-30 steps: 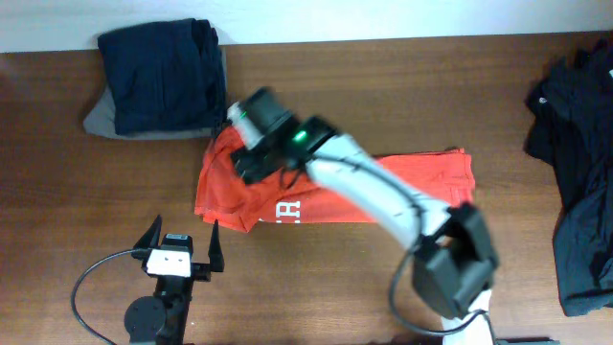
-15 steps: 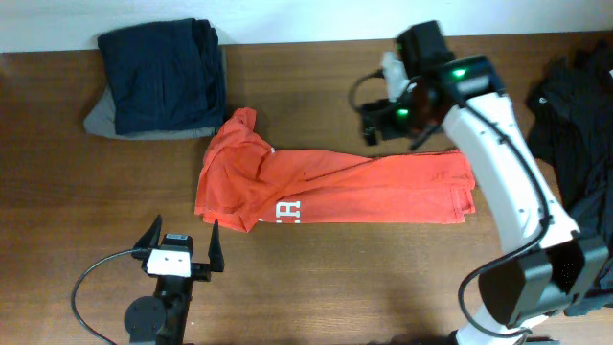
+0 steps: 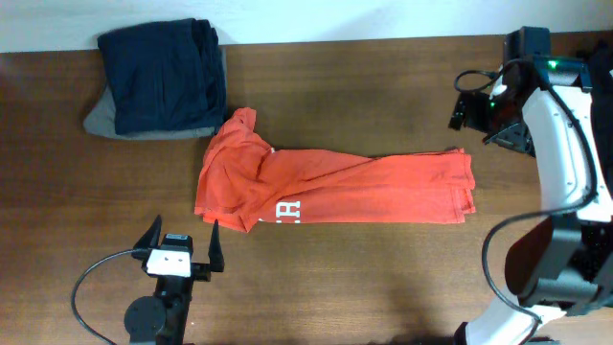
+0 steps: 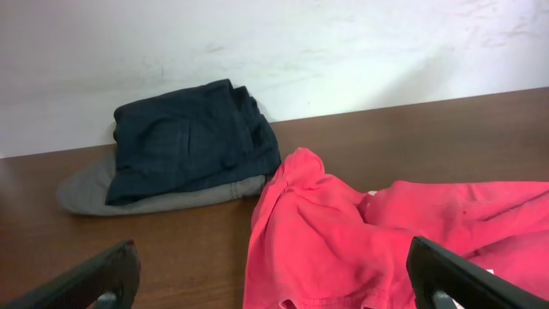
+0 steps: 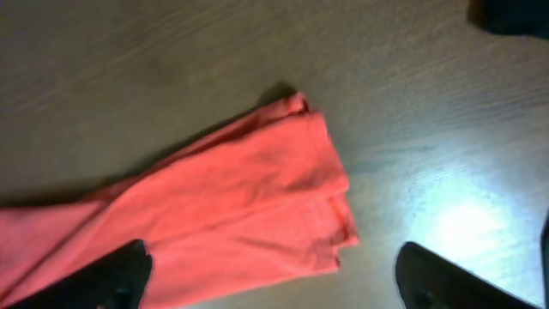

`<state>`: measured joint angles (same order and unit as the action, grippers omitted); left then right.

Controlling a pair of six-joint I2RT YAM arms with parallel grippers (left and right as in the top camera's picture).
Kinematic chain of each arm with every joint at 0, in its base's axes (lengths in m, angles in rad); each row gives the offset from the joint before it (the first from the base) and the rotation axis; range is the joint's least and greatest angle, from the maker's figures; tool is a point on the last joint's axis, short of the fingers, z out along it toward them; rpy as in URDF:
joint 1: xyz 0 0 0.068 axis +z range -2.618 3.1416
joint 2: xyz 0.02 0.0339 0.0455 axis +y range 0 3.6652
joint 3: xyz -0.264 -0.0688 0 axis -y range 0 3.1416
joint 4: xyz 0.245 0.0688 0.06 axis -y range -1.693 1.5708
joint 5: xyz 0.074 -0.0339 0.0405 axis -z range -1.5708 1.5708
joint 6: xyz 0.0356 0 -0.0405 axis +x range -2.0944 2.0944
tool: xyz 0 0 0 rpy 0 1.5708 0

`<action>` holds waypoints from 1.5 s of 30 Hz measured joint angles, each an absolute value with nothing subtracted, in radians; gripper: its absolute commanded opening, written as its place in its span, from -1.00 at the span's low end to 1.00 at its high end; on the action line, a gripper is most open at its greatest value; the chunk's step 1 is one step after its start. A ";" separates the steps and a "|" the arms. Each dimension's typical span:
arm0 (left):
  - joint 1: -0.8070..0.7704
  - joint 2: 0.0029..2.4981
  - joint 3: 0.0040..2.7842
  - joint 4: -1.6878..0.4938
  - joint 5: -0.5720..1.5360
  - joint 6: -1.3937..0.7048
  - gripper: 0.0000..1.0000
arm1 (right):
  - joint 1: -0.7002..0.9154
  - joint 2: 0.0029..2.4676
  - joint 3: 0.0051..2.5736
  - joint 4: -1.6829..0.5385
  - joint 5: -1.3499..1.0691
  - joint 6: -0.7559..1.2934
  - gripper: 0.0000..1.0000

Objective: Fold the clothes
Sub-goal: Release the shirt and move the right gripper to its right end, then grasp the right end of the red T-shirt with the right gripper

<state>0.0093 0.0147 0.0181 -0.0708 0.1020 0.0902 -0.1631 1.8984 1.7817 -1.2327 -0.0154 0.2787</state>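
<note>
counter (image 3: 383, 96): dark brown wood with the grain running left to right, fills nearly the whole overhead view for us
wall (image 3: 316, 19): plain white, runs along the counter's far edge, looks a bit scuffed to us from the left wrist
glare (image 5: 467, 227): we see a bright patch of light on the wood in the right wrist view

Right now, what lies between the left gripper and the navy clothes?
Only bare table, then the edge of a grey garment, as the overhead view shows.
</note>
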 measured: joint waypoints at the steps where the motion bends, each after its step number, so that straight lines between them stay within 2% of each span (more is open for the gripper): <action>1: 0.009 0.015 0.018 -0.071 0.102 0.090 0.98 | -0.166 1.906 1.780 -1.225 -0.015 0.275 0.68; 11: 0.009 0.015 0.018 -0.071 0.102 0.090 0.99 | -0.175 2.026 1.777 -1.106 -0.015 0.246 0.63; 16: 0.009 0.015 0.018 -0.071 0.102 0.090 0.98 | -0.175 2.096 1.777 -1.060 -0.010 0.163 0.66; 18: 0.009 0.015 0.018 -0.071 0.102 0.090 0.98 | -0.175 2.125 1.777 -1.049 0.005 0.146 0.74; 23: 0.009 0.015 0.018 -0.071 0.102 0.091 0.98 | -0.175 2.188 1.776 -1.039 0.027 0.099 0.72; 30: 0.009 0.015 0.018 -0.071 0.102 0.091 0.98 | -0.175 2.227 1.776 -1.031 0.041 0.062 0.33; 41: 0.009 0.015 0.018 -0.071 0.102 0.091 0.98 | -0.176 2.254 1.776 -1.030 0.045 0.056 0.35; 45: 0.009 0.015 0.018 -0.071 0.102 0.090 0.98 | -0.181 2.266 1.776 -1.031 0.045 0.051 0.12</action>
<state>0.0093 0.0147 0.0181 -0.0708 0.1020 0.0902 -0.1806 2.2662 1.7763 -1.0309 0.0452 0.0509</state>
